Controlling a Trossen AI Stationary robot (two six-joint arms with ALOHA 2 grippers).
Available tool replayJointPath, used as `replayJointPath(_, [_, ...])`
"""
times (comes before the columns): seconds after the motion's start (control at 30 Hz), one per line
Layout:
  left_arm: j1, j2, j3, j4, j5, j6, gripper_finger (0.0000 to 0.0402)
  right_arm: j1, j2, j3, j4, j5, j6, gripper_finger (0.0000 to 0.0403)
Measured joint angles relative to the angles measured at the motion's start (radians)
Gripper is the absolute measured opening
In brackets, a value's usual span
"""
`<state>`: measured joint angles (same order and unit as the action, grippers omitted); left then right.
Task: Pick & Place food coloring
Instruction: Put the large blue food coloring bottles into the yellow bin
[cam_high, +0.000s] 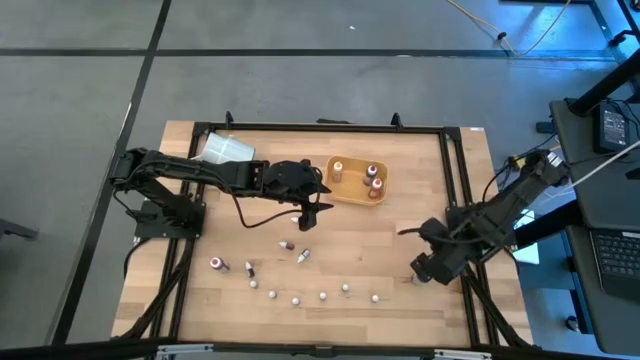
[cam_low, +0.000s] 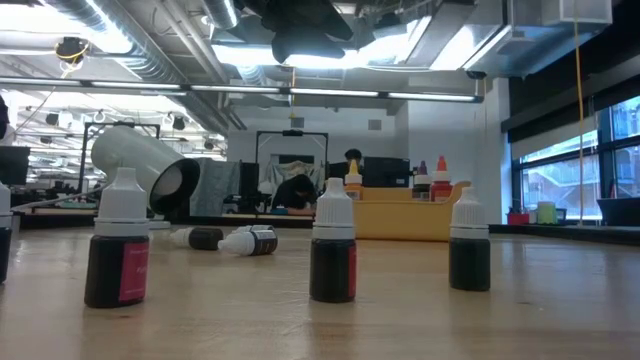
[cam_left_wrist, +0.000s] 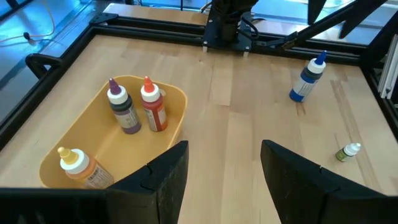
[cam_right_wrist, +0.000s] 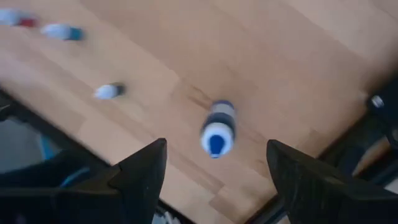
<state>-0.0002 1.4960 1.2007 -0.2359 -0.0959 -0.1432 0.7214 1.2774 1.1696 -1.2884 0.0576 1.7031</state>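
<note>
Fingers apart, empty, on both: left gripper (cam_high: 310, 207) at the tray's (cam_high: 352, 195) 8 o'clock, right gripper (cam_right_wrist: 214, 163) above a blue-capped bottle (cam_right_wrist: 217, 129). Three bottles (cam_left_wrist: 138, 106) stand in the tray; small vials (cam_high: 297, 298) sit along the table's 6 o'clock edge.

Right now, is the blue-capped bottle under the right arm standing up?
Yes. The blue-capped bottle is upright: the right wrist view looks down on its cap.

A tan-orange tray (cam_high: 352, 194) sits on the wooden table (cam_high: 380, 250), a white cylinder (cam_high: 226, 148) lying nearby.
</note>
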Motion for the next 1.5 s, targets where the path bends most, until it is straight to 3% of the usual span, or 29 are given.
replayJointPath(0.37, [0.0,0.0,0.0,0.0,-0.001,0.0,0.0194,0.031,0.0,-0.168,0.208,-0.039,0.047,0.0275])
replayJointPath(0.47, [0.0,0.0,0.0,0.0,-0.001,0.0,0.0194,0.031,0.016,-0.208,0.235,-0.09,0.049,0.0275])
replayJointPath(0.77, [0.0,0.0,0.0,0.0,-0.001,0.0,0.0194,0.031,0.114,-0.23,0.272,-0.112,-0.004,0.0273])
replayJointPath(0.9, [0.0,0.0,0.0,0.0,-0.019,0.0,0.0194,0.031,0.14,-0.23,0.282,-0.112,-0.007,0.0245])
replayJointPath(1.23, [0.0,0.0,0.0,0.0,-0.071,0.0,0.0195,0.031,0.141,-0.227,0.279,-0.113,-0.014,0.0125])
replayJointPath(1.5, [0.0,0.0,0.0,0.0,-0.071,0.0,0.0196,0.031,0.143,-0.213,0.267,-0.113,-0.025,0.0124])
